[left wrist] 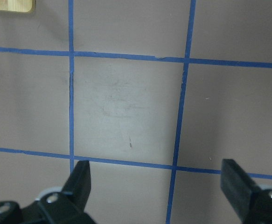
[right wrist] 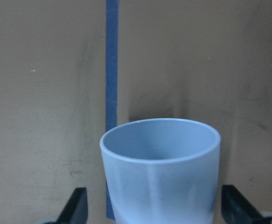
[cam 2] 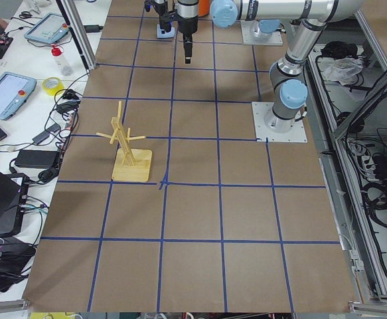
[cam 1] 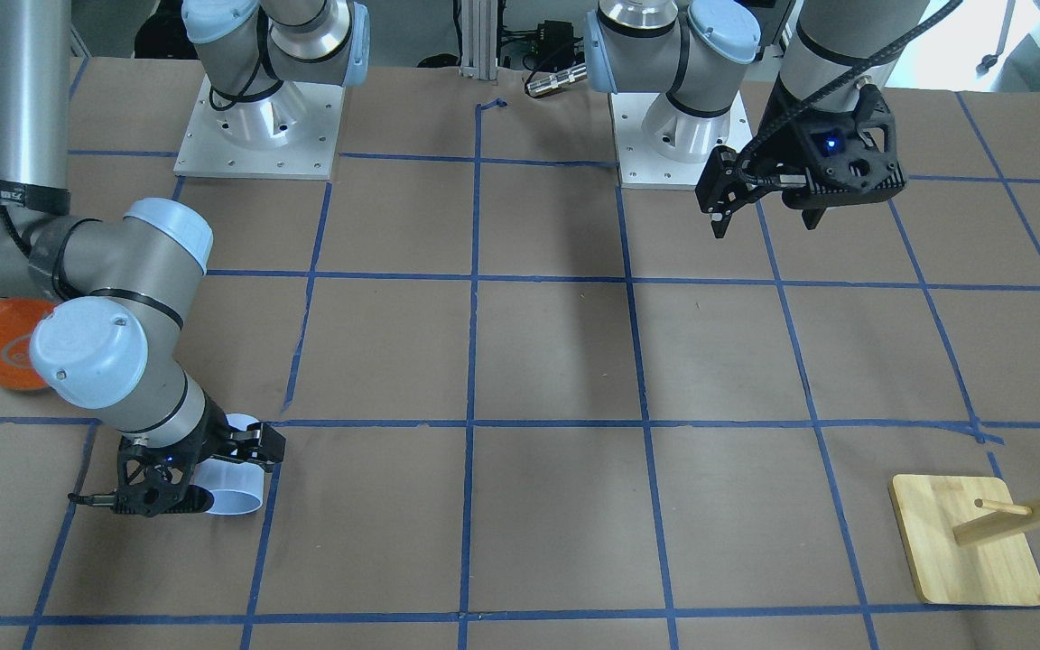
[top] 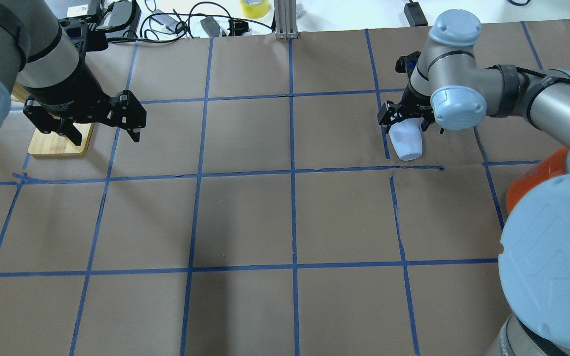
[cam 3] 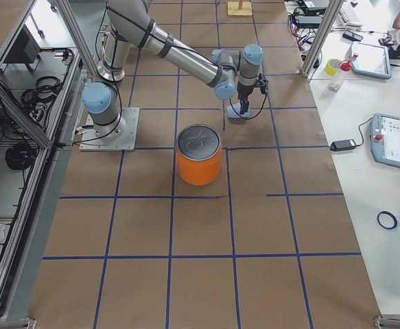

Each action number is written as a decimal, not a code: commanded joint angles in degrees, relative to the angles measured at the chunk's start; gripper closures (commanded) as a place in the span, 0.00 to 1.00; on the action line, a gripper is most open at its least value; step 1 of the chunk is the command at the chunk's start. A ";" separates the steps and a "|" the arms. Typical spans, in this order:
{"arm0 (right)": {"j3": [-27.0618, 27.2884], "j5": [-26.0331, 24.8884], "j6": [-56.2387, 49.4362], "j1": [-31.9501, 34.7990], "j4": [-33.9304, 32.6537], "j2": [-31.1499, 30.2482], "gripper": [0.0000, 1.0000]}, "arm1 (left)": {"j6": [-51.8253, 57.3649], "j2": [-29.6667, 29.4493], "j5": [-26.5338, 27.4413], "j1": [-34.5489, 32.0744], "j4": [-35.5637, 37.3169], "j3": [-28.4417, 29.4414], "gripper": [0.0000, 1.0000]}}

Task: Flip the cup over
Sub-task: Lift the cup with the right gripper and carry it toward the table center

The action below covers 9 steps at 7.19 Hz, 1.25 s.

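Note:
The pale lavender-blue cup (top: 406, 144) lies on its side on the brown table, with its rounded base toward the robot and its open mouth toward the far edge. My right gripper (top: 406, 123) is down over it, open, with a finger on each side of the cup. In the right wrist view the cup (right wrist: 160, 177) fills the space between the fingers (right wrist: 77, 207), with a small gap on each side. The front view shows the cup (cam 1: 240, 496) under the right gripper (cam 1: 227, 474). My left gripper (top: 104, 133) is open and empty above the table, also in its wrist view (left wrist: 156, 186).
A large orange can (cam 3: 200, 157) with a silver lid stands close behind the right arm's elbow. A wooden peg rack on a bamboo base (cam 1: 967, 542) stands at the table's left end, beside the left gripper. Blue tape lines grid the table.

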 commanded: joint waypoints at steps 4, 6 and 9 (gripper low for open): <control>0.69 -0.52 -0.96 0.01 -5.94 2.25 0.24 | -0.27 0.12 -0.32 -0.17 0.65 -1.07 0.00; 2.44 -1.14 -0.26 0.01 -6.30 1.90 0.81 | -0.26 0.38 -0.67 -0.25 0.83 -1.06 0.00; 1.57 -1.40 -1.75 1.93 -6.21 -0.82 1.00 | -0.35 0.47 -0.68 -0.25 0.83 -1.07 0.00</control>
